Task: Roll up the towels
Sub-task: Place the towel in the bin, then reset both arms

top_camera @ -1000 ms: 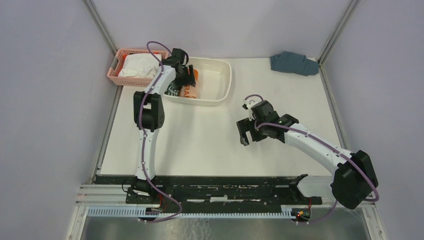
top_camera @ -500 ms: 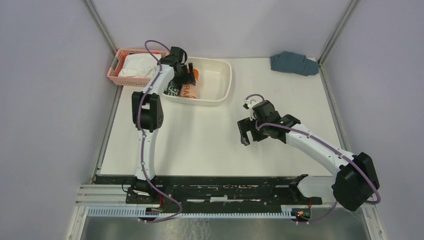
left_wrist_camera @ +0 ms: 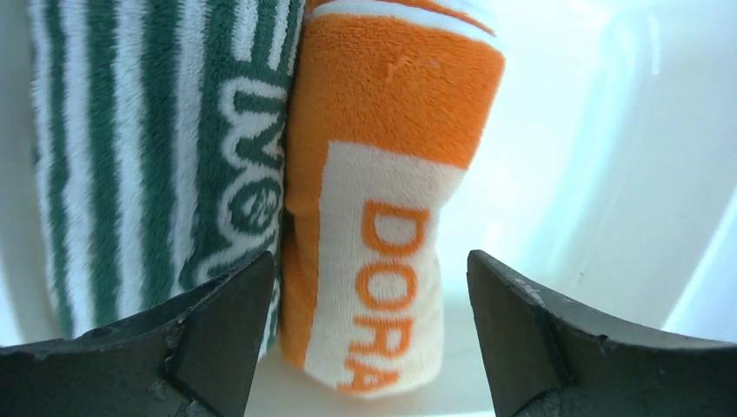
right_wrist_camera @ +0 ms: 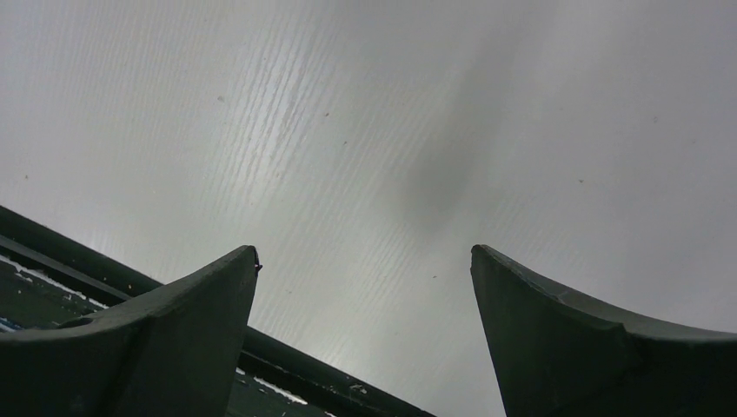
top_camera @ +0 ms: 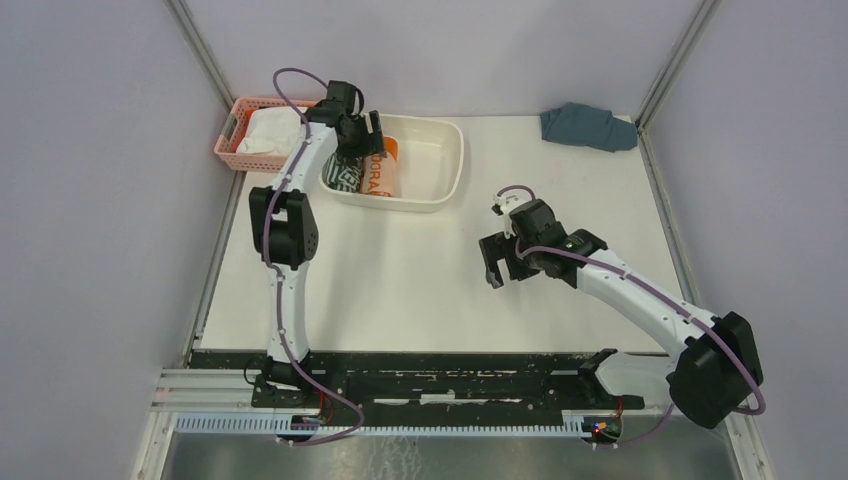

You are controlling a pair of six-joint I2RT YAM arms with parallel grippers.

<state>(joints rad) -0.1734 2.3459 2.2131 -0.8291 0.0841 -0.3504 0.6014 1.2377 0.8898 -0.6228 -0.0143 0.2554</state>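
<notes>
While both towels already look rolled, we judge the task near its close, with the left arm due to lift clear. From above, we see the left gripper (top_camera: 366, 146) over the white tub (top_camera: 445, 165), where the striped towel (top_camera: 347, 174) and the orange towel (top_camera: 380, 178) lie side by side, touching. The right gripper (top_camera: 497, 266) hangs over the table (top_camera: 400, 280), well apart from them. The left wrist camera adds what the top view hides: the jaws stand wide, framing the end of the orange towel and holding nothing, so a straight rise should avoid snagging it. The right wrist camera shows wide, empty jaws with only the table beneath.
</notes>
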